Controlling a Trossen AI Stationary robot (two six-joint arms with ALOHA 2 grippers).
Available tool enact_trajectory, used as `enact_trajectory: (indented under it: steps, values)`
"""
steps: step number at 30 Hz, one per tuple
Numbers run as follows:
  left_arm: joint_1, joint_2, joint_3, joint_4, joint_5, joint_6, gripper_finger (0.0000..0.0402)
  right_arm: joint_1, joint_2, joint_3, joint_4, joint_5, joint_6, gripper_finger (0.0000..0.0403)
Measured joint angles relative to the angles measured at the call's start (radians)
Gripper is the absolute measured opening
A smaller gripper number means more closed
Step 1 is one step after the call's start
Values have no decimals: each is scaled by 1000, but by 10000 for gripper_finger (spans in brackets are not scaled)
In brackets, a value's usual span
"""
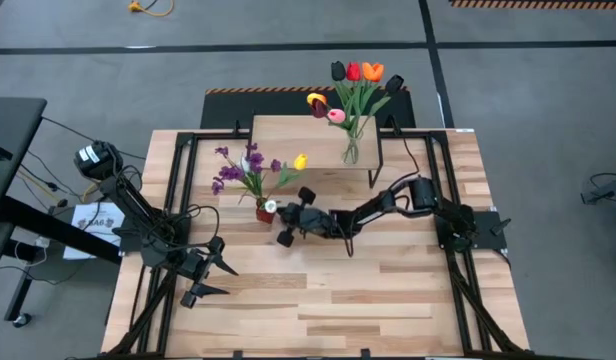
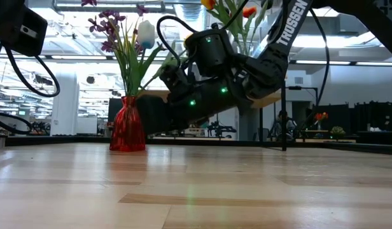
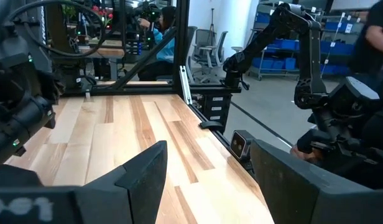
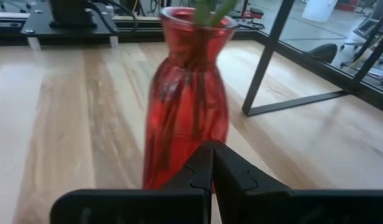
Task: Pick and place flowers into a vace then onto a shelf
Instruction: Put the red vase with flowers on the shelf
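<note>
A red glass vase [image 1: 265,211] [image 2: 127,124] [image 4: 188,106] stands on the tabletop on its base. It holds purple blossoms [image 1: 236,168], a white tulip [image 2: 145,33] and a yellow tulip [image 1: 300,161]. My right gripper [image 1: 279,212] [image 2: 149,117] [image 4: 211,152] is shut and lies low and level, its tips right at the vase's lower body on the side facing the table's right. The light-wood shelf [image 1: 298,140] carries a clear vase [image 1: 350,152] with red, orange, dark, pink and yellow tulips [image 1: 356,80]. My left gripper [image 1: 228,281] [image 3: 207,168] waits open near the table's left front. My right gripper has its shut fingertips [image 4: 204,165] up against the red vase's lower body [image 4: 179,155], coming level from the table's right. I cannot tell whether they touch the glass. The vase stands upright on the table.
The shelf's thin black legs [image 4: 266,62] [image 2: 284,114] stand just behind the red vase. A black frame rail [image 3: 182,56] runs along the table's edges. Bare planks [image 1: 328,300] stretch across the near half of the table. People sit in the room beyond.
</note>
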Motion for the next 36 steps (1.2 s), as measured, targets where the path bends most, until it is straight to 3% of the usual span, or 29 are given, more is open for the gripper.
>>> enact_trajectory:
  steps: [26,36]
  values:
    - [0,0,0,0,0,-6,222,20,0,31,0,-81,2,0]
    - [0,0,0,1,0,-7,222,17,0,31,-13,-164,2,0]
